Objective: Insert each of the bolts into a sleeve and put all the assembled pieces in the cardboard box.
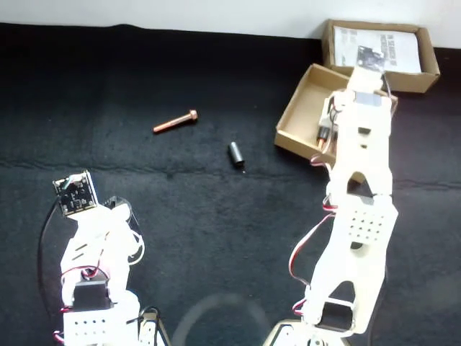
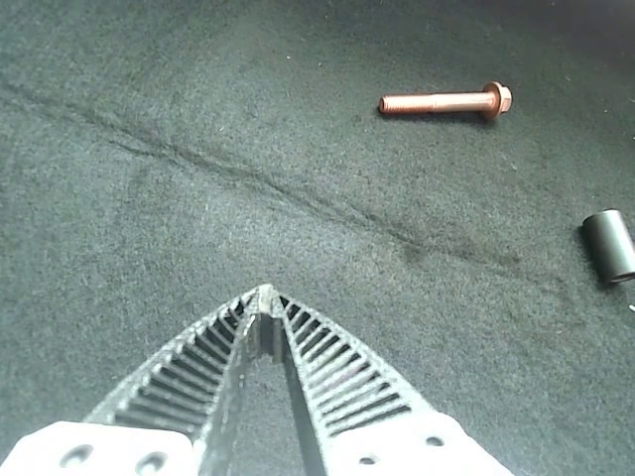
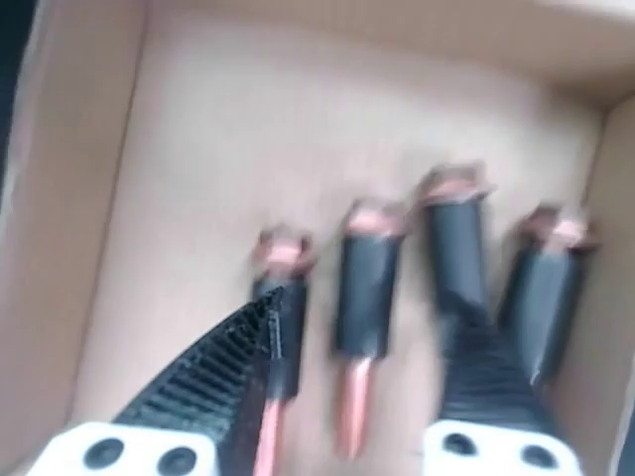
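A copper bolt [image 1: 175, 121] [image 2: 444, 101] lies loose on the black cloth, and a short black sleeve [image 1: 236, 153] [image 2: 610, 245] lies to its right. My left gripper [image 2: 266, 295] is shut with nothing in it, low over the cloth and well short of both; its arm [image 1: 97, 245] is at the front left. My right gripper [image 3: 367, 302] hangs open inside the cardboard box [image 1: 299, 108] [image 3: 198, 149]. Several assembled pieces [image 3: 369, 283], bolts in black sleeves, lie side by side on the box floor beneath it. None is gripped.
A second, shallower cardboard box [image 1: 429, 68] with a printed leaflet stands at the back right, touching the first. The right arm [image 1: 360, 209] stretches over the right side of the cloth. Bare black cloth surrounds the loose bolt and sleeve.
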